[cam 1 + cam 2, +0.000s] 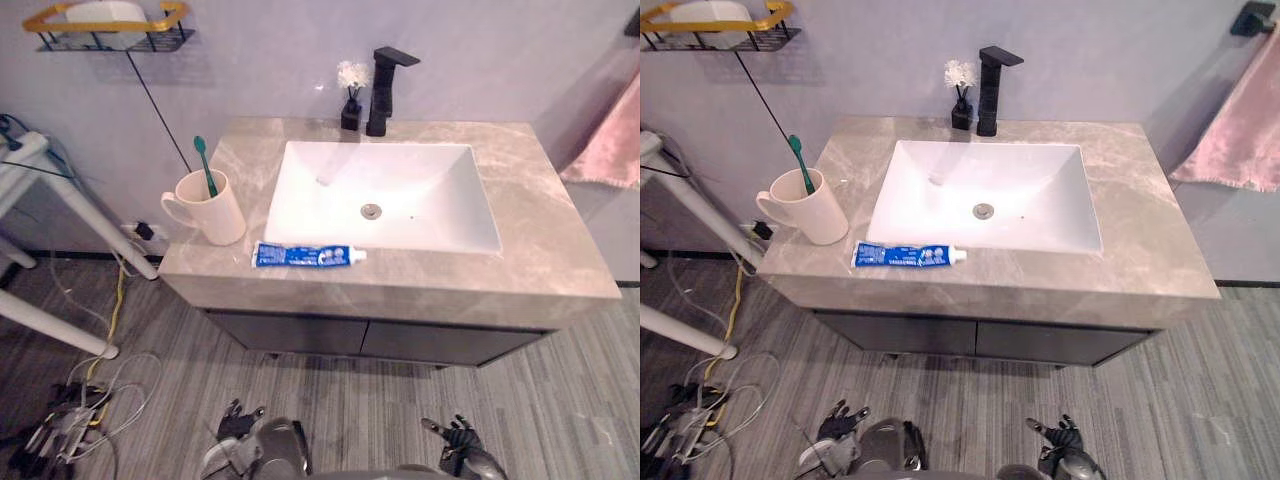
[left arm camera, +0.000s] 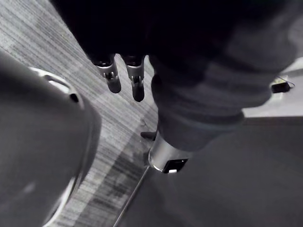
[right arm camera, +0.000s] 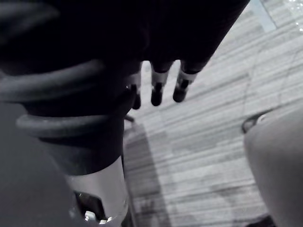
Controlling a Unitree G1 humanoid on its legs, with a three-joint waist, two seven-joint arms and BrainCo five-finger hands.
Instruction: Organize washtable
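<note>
A grey marble washtable holds a white sink. A blue toothpaste tube lies flat on the front edge, left of the sink's middle. A cream mug with a green toothbrush upright in it stands at the front left corner. My left hand and right hand hang low over the floor in front of the cabinet, far from the counter. Both have relaxed, straight fingers holding nothing.
A black faucet and a small black diffuser bottle stand behind the sink. A wire shelf hangs on the wall at upper left, a pink towel at right. White tube frame and loose cables lie to the left.
</note>
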